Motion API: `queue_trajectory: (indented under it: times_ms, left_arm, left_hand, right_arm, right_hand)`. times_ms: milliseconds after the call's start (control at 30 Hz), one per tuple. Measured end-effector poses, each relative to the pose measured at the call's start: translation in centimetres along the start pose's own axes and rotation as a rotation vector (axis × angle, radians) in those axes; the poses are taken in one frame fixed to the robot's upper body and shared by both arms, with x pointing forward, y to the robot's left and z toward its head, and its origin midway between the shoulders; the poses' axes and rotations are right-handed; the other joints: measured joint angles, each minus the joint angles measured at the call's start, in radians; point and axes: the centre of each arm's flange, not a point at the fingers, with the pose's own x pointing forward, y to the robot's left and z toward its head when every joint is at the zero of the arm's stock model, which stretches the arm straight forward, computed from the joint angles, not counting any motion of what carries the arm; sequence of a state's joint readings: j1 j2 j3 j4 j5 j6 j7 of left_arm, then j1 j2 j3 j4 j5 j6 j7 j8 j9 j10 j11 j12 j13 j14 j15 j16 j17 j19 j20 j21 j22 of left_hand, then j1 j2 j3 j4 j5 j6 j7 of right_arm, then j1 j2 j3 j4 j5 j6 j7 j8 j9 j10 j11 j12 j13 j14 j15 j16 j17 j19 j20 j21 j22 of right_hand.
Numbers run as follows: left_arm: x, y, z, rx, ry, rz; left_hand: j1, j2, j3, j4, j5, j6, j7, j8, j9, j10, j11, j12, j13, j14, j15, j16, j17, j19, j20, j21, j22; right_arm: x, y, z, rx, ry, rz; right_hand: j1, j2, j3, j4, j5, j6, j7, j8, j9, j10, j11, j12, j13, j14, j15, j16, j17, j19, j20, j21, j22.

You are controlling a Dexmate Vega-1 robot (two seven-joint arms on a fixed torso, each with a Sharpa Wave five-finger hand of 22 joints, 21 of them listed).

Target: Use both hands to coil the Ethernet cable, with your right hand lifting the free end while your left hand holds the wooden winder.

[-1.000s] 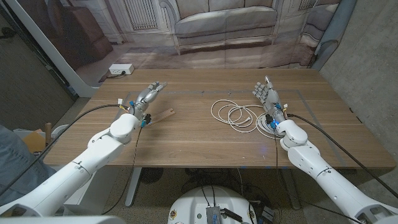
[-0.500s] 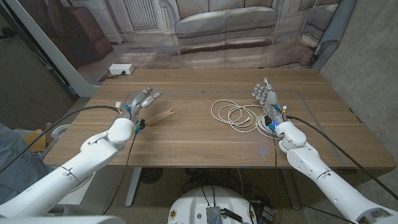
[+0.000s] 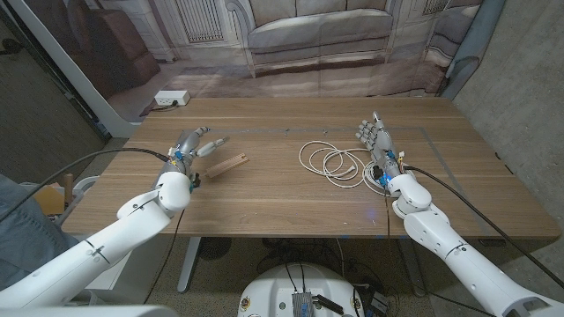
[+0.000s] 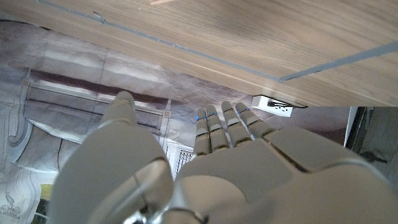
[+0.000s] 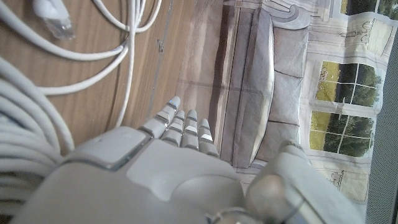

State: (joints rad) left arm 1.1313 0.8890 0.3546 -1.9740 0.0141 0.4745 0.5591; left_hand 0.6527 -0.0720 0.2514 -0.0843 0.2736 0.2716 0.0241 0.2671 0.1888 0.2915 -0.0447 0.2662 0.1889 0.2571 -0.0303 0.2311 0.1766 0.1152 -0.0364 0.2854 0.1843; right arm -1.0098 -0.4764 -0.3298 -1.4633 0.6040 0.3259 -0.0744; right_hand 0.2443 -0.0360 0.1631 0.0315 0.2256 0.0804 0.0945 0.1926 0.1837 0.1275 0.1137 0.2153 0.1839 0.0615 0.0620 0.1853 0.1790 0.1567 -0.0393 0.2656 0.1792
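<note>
So far, hardly any of the job looks done. The long white Ethernet cable (image 3: pixel 337 164) lies in loose, messy loops on the brown wooden worktop (image 3: pixel 282 204), a bit to the robot's right of the middle. One end with its clear plastic plug (image 5: pixel 53 18) lies on the wood among the loops. None of the cable is wound on anything yet.

The small flat wooden winder (image 3: pixel 226 164) lies by itself on the worktop, well apart from the cable, on the robot's left side.

The left robot hand (image 3: pixel 191 143) is just beside the winder, but I can't see it touching it. Its fingers are stretched out and a little apart, and it holds nothing. In the left wrist view, the fingers (image 4: pixel 227 127) point out past the far edge of the worktop.

The right robot hand (image 3: pixel 375 138) is at the right edge of the cable loops. Its fingers are straight and apart, and it holds nothing too. Some loops run close under its wrist, but it has not taken hold of any.

I think all the real work is left. The left robot hand has to grab the winder. The right robot hand has to pick up the free end. Then the cable has to be coiled.
</note>
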Motion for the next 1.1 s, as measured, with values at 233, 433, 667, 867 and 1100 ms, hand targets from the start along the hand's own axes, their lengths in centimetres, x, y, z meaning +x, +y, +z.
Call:
queue_trajectory:
  times_ms: [233,433,667,867,1100]
  left_arm:
    - [-0.3,0.3,1.0,0.096,0.007,0.018]
    - [-0.4,0.4,1.8,0.184,0.018,0.02]
    - [-0.5,0.6,2.6,0.303,0.054,0.015]
    - [-0.5,0.6,3.3,0.389,0.079,-0.022]
    - [-0.5,0.5,3.8,0.462,0.093,-0.061]
  left_hand:
    - [0.039,-0.005,0.003,-0.023,0.0,0.05,-0.004,0.008,0.0,0.059,-0.023,0.001,0.0,0.067,-0.008,0.006,0.0,0.054,-0.002,0.016,0.0]
    - [0.095,0.001,0.011,-0.044,0.0,0.085,-0.009,0.008,0.0,0.109,-0.02,0.001,0.0,0.127,-0.008,0.013,0.0,0.096,0.001,0.023,0.0]
    - [0.132,-0.011,0.011,-0.053,0.0,0.125,-0.001,0.015,0.0,0.157,-0.024,0.008,0.0,0.184,-0.005,0.017,0.0,0.137,0.006,0.034,0.004]
    - [0.153,-0.012,0.011,-0.061,0.0,0.125,-0.001,0.015,0.0,0.162,-0.023,0.008,0.005,0.195,-0.011,0.017,0.0,0.149,0.008,0.04,0.004]
    - [0.169,-0.006,0.015,-0.065,0.0,0.138,-0.006,0.015,0.0,0.167,-0.029,0.003,0.004,0.199,-0.014,0.017,0.001,0.158,0.01,0.04,0.004]
  right_arm:
    - [-0.1,0.2,-0.1,0.005,-0.005,0.0]
    - [-0.2,0.3,-0.1,0.007,-0.006,0.003]
    - [-0.3,0.6,0.1,0.01,-0.011,0.008]
    - [-0.3,0.7,0.1,0.012,-0.011,0.011]
    - [-0.4,1.0,0.0,0.017,-0.01,0.013]
  right_hand:
    - [0.004,0.004,0.0,0.0,0.0,0.0,0.0,0.0,0.0,0.003,-0.003,0.0,0.0,0.0,0.0,0.0,0.0,0.0,0.0,-0.008,0.0]
    - [0.004,0.004,0.0,0.0,0.0,0.0,0.0,0.0,0.0,0.003,-0.003,0.0,0.0,0.0,0.0,0.0,0.0,0.0,0.0,-0.008,0.0]
    - [0.004,0.004,-0.003,-0.003,0.0,0.0,0.0,0.0,0.0,0.009,0.002,0.0,0.0,0.0,0.0,0.0,0.0,0.0,0.0,-0.008,0.0]
    - [0.004,0.004,0.001,-0.007,0.0,0.0,0.0,0.0,0.0,0.009,0.002,0.0,0.0,0.002,0.002,0.0,0.0,0.0,0.001,-0.008,0.0]
    - [0.009,0.009,0.001,-0.007,0.0,0.004,-0.004,0.0,0.0,0.009,0.002,0.0,0.0,0.002,0.002,0.0,0.0,0.004,0.004,-0.015,0.0]
